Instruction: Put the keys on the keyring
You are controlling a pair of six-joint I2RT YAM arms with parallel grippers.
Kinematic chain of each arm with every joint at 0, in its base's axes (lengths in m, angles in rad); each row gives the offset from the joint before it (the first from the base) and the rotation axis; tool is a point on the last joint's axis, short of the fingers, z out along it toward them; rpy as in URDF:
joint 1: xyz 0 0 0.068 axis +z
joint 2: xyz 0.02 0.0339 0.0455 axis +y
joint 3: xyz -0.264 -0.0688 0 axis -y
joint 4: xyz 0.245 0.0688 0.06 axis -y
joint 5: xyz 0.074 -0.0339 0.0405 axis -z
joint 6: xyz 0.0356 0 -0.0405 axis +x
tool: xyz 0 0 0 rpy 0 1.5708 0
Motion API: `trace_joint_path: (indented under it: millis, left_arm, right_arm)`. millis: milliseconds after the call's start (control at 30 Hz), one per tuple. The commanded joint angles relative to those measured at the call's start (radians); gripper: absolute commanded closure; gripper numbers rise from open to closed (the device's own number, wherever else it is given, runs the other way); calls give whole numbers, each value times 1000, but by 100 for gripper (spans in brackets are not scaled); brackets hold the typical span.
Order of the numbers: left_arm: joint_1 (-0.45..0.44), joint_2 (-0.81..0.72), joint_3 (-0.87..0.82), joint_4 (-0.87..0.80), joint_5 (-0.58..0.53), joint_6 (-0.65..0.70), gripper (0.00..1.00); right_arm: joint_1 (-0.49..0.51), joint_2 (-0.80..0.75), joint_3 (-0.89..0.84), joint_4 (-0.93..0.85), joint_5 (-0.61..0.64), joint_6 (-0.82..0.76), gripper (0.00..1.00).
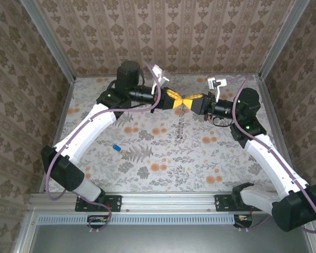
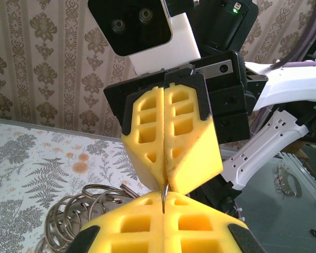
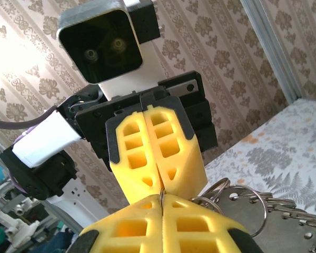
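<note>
High over the table's far middle, my left gripper (image 1: 181, 99) and right gripper (image 1: 189, 99) meet tip to tip. Both are shut on the keyring's thin metal ring (image 2: 166, 196), which is pinched edge-on between the two pairs of yellow pads. In the left wrist view my left gripper (image 2: 163, 204) sits at the bottom and the right gripper (image 2: 166, 183) faces it from above. The right wrist view mirrors this: right gripper (image 3: 162, 200) below, left gripper (image 3: 160, 185) above, ring (image 3: 161, 194) between. The keyring's chain (image 1: 180, 124) hangs down under the tips. The blue-headed key (image 1: 116, 148) lies on the table, left of centre.
A bunch of linked metal rings (image 2: 76, 216) dangles beside the grip, also visible as rings with a flat metal tag (image 3: 253, 208). The floral table (image 1: 163, 168) is walled by patterned panels, with a metal rail (image 1: 163, 201) along the near edge.
</note>
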Motion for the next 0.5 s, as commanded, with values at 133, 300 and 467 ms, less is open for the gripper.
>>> trace_joint_path:
  millis: [133, 300, 467]
  left_arm:
    - [9, -19, 24, 61, -52, -16, 89]
    - [57, -87, -114, 275, -175, -187, 72]
    - [76, -139, -227, 446, -206, -300, 73]
  right_arm:
    - [5, -37, 9, -48, 57, -59, 100]
    - [4, -59, -2, 10, 96, -38, 100]
    - [4, -79, -36, 110, 143, 11, 100]
